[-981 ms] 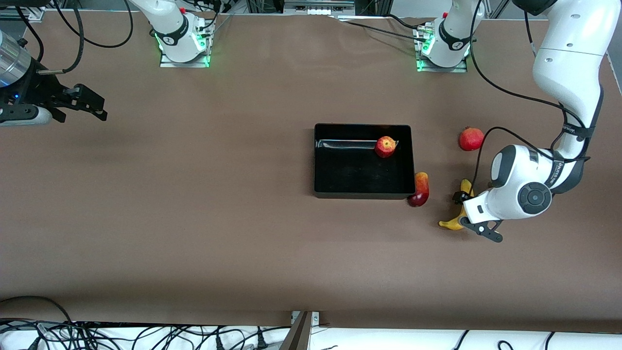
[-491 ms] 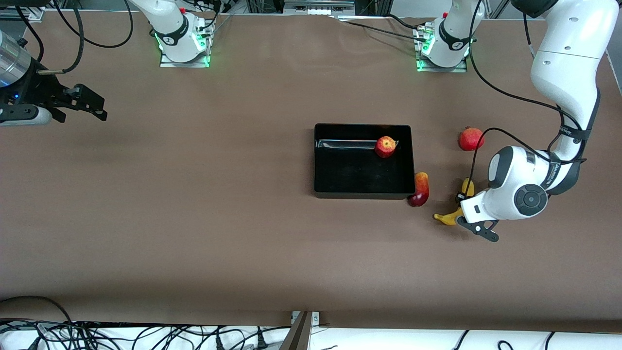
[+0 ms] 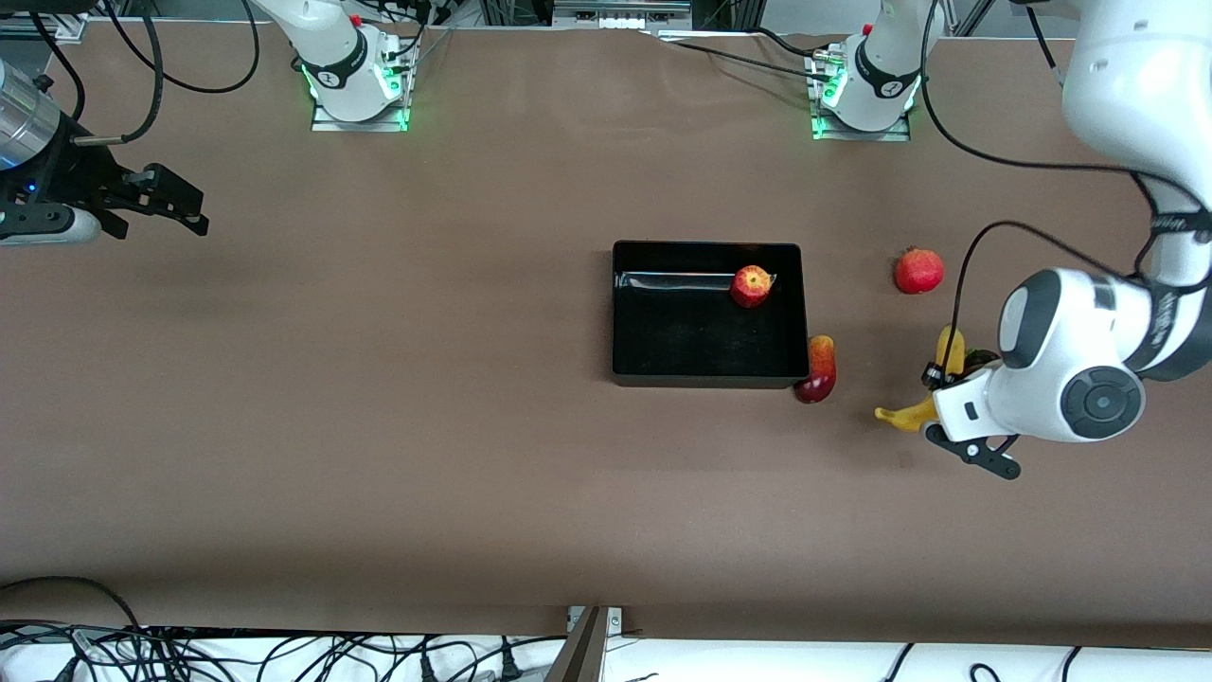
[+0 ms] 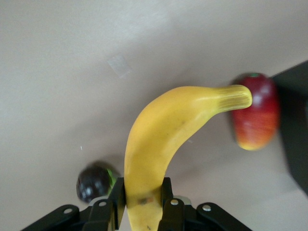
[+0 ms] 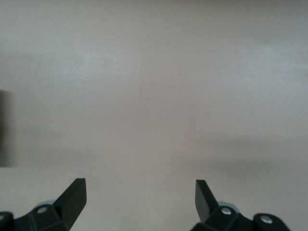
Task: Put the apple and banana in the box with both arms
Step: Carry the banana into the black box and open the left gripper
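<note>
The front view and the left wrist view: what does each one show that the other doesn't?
Only the front view shows the apple lying in the box, the round red fruit, both arm bases, and the right claw waiting, open, over the table at the right arm's end. Only the left wrist view shows the left claw shut on the banana, with its fingers against the peel, and a small dark object on the table. Both show the banana, the red-yellow mango and the brown table.
</note>
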